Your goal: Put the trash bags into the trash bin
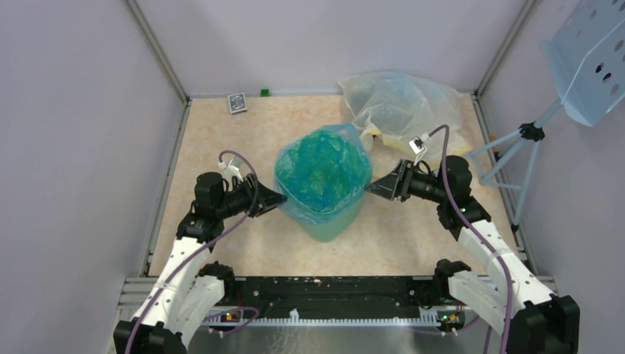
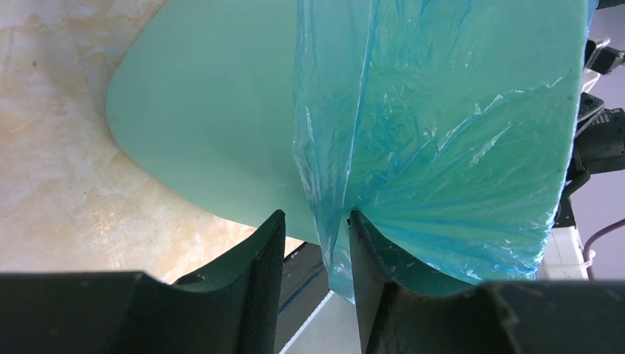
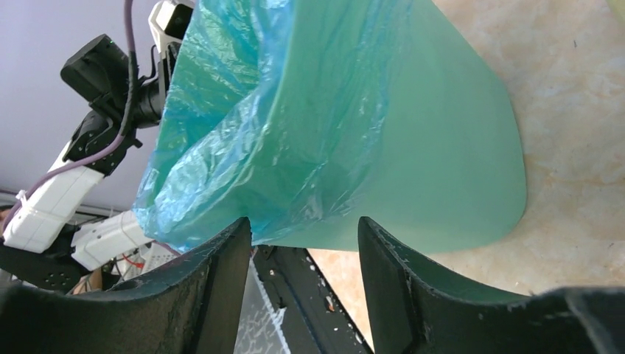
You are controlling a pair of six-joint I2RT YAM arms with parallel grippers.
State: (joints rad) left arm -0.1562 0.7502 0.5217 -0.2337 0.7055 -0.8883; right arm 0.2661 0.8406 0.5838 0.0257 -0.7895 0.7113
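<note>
At the middle of the pale marbled worktop [image 1: 221,140], the overhead view shows the thin translucent blue plastic trash bag [image 1: 322,168] lining the mint-green plastic trash bin [image 1: 324,225], its hem draped over the rim, with the left tool [image 1: 278,199] and right tool [image 1: 371,189] flanking it. Left wrist view: the left tool [image 2: 313,221] stands apart, loose hem hanging between its jaws, unclamped. Right wrist view: the right tool [image 3: 302,228] is likewise parted, hem brushing one finger. Best to pinch film only, then draw both sides down evenly so the trash bin stays upright.

Left arm [image 1: 177,262] and right arm [image 1: 490,254]: white plastic shells, chunky black joints, 1 purple cable [image 1: 445,147] each, black wedge fingers [image 2: 254,287], ribbed inside.
</note>
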